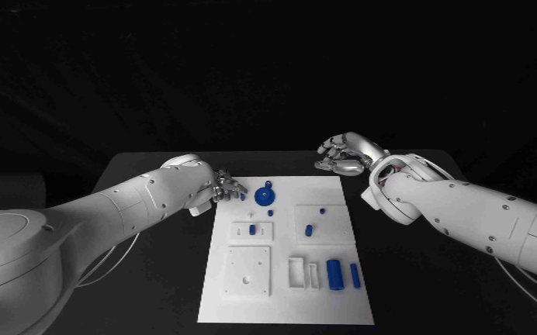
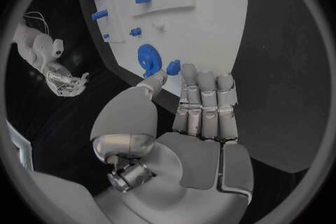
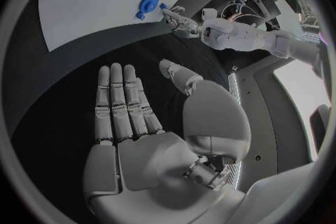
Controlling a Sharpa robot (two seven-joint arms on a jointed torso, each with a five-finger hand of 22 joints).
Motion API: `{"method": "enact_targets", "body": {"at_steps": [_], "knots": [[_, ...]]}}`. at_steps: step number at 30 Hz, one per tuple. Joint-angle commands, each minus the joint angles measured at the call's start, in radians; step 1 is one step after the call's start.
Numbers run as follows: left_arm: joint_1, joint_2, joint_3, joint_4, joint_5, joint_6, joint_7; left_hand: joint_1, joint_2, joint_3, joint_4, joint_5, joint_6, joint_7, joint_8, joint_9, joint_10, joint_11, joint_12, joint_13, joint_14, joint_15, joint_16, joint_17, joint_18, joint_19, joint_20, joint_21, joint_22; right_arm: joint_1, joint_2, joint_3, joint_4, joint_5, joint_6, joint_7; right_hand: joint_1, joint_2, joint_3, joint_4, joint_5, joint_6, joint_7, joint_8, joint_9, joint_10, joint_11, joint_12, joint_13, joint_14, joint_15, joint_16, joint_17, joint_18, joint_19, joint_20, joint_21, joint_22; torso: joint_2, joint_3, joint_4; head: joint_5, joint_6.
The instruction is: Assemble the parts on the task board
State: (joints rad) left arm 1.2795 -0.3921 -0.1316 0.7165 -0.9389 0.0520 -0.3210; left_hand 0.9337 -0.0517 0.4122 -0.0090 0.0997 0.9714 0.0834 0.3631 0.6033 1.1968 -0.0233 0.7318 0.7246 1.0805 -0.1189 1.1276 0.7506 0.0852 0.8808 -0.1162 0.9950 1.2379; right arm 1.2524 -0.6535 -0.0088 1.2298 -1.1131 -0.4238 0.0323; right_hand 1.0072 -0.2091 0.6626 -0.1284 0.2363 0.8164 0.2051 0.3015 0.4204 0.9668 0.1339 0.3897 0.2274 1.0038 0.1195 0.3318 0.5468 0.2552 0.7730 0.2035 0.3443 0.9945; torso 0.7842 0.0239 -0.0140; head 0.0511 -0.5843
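The white task board [image 1: 285,296] lies in the middle of the black table. A blue gear [image 1: 265,195] stands near its far edge, also seen in the left wrist view as the blue gear [image 2: 148,59]. My left hand [image 1: 222,187] is at the board's far left corner. Its thumb and a fingertip reach, still apart, toward a small blue part [image 2: 173,67] right beside the gear, while its other fingers are straight. My right hand [image 1: 347,156] hovers past the board's far right corner with its fingers [image 3: 122,101] apart and nothing in it.
On the board lie a blue cylinder [image 1: 334,273], a blue bar [image 1: 355,274] and small blue pieces [image 1: 309,230] in raised white blocks. A square white block [image 1: 248,270] sits at the near left. Bare black table [image 1: 134,288] flanks the board on both sides.
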Motion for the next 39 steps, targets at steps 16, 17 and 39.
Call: {"method": "enact_targets", "body": {"at_steps": [16,17,39], "knots": [[-0.004,0.009,0.001,-0.009,0.01,0.035,0.013,0.011,0.025,0.004,-0.053,0.008,0.003,0.002,-0.005,-0.001,-0.005,-0.001,-0.002,-0.004,-0.002,0.0,0.014,0.005,-0.02,0.002,-0.095,-0.004,0.01,0.0,0.005,0.001,-0.006,0.001,0.008,0.008,0.0,0.005,-0.005,-0.001,0.011,-0.014,-0.002,0.004,-0.003,0.015,0.003,-0.011,-0.014,-0.005,0.002,-0.008,-0.007,-0.009,-0.01,0.001,-0.006,0.002,0.001,0.0003,0.0006,0.001,-0.006],[-0.004,0.009,0.001,-0.008,0.01,0.037,0.013,0.012,0.026,0.005,-0.058,0.008,0.003,0.002,-0.005,-0.002,-0.004,-0.001,-0.002,-0.004,-0.002,-0.001,0.014,0.006,-0.02,0.002,-0.095,-0.004,0.011,0.0,0.005,0.001,-0.006,0.002,0.008,0.008,0.0,0.005,-0.005,-0.001,0.011,-0.014,-0.002,0.004,-0.003,0.015,0.003,-0.011,-0.014,-0.005,0.002,-0.008,-0.007,-0.009,-0.01,0.001,-0.006,0.003,0.001,0.0003,0.0006,0.001,-0.006],[-0.005,0.006,0.001,-0.002,0.02,0.031,0.019,0.036,0.108,0.067,-0.211,0.098,0.041,-0.007,0.01,0.005,0.025,-0.009,0.0,-0.014,0.012,-0.003,0.032,0.01,-0.025,0.019,-0.097,0.001,0.036,0.0,0.005,0.001,-0.009,0.008,0.005,0.011,-0.001,0.003,-0.007,0.0,0.013,-0.015,-0.001,0.004,-0.004,0.017,0.004,-0.015,-0.023,-0.007,0.003,-0.009,-0.01,-0.008,-0.012,0.003,-0.008,0.003,0.0,0.0003,0.0005,0.004,-0.011]]}}
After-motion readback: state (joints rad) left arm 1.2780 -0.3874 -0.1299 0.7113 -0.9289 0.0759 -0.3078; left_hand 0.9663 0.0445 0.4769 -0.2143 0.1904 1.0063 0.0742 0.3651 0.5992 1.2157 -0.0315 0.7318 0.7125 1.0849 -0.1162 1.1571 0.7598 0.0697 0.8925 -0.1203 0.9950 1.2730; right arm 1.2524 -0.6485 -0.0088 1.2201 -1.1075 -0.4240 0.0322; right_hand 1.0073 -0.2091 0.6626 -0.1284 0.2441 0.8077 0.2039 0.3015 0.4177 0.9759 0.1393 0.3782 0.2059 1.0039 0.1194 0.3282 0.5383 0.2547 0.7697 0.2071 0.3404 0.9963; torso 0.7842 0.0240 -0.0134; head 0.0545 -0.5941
